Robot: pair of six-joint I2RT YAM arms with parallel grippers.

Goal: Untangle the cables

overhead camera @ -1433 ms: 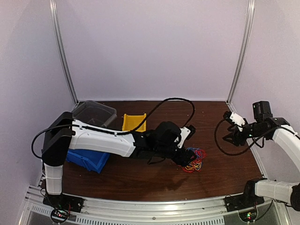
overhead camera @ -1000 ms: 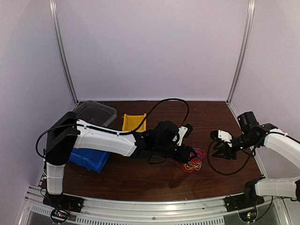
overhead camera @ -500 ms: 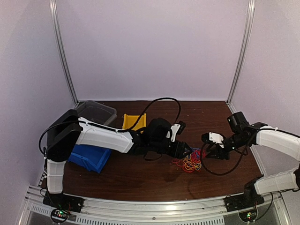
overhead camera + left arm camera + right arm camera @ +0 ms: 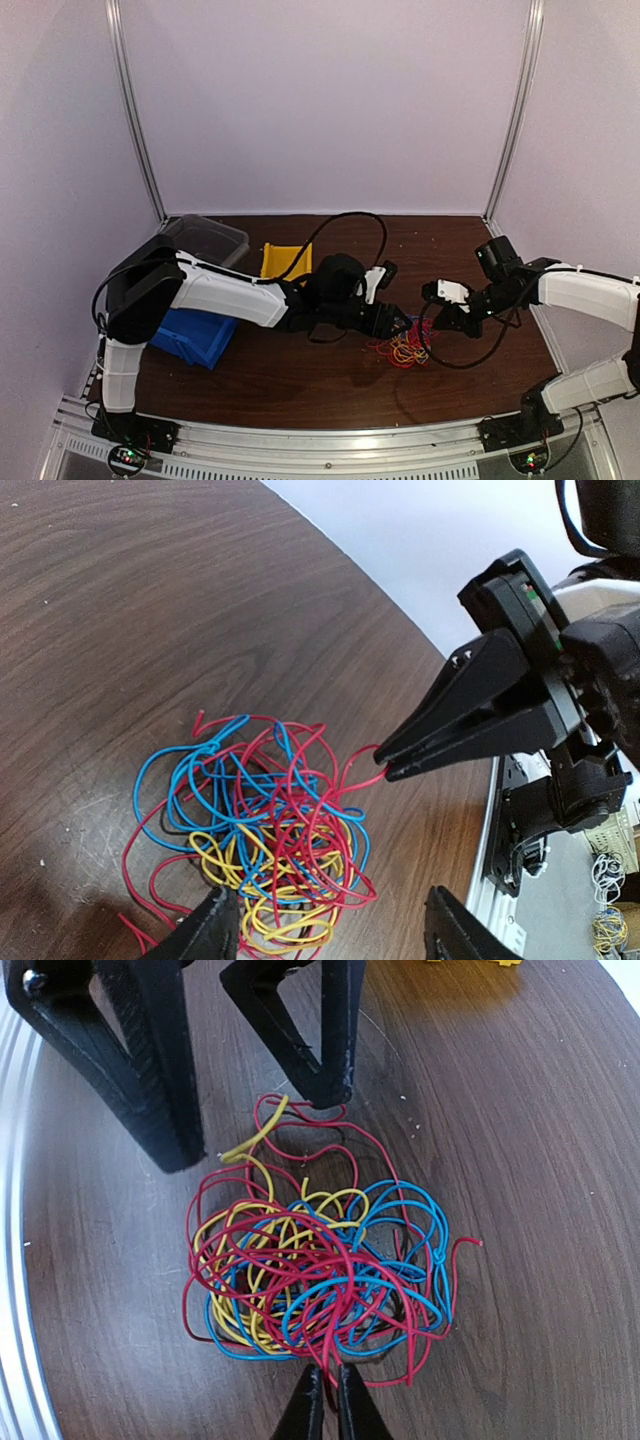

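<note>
Inside a pale-walled enclosure, a dark wooden table (image 4: pixel 300 385) is carrying the cables (image 4: pixel 405 350), which are lying in one loose knot of red, blue and yellow strands at the centre-right of the tabletop, between the two arms. In the overhead view the knot is showing only as a small coloured smudge, partly covered by both arms' tips. The wrist cameras are showing the loops crossing over and through each other, though no single strand can be followed from end to end.

The left gripper (image 4: pixel 255 1130) is hovering at the far-left edge of the knot with its black fingers spread wide. The tips are not touching the table. In its own camera only the two fingertips are appearing, cut off at the bottom edge.

The right gripper (image 4: pixel 385 765) is reaching in from the opposite side with its jaws pressed almost together into a point. A red strand is curling up to that point, but whether it is pinched cannot be made out.

Further left, a blue bin (image 4: pixel 195 335) is lying half hidden beneath the left arm, with a clear container (image 4: pixel 205 240) and a yellow bin (image 4: pixel 285 262) sitting behind it.
</note>
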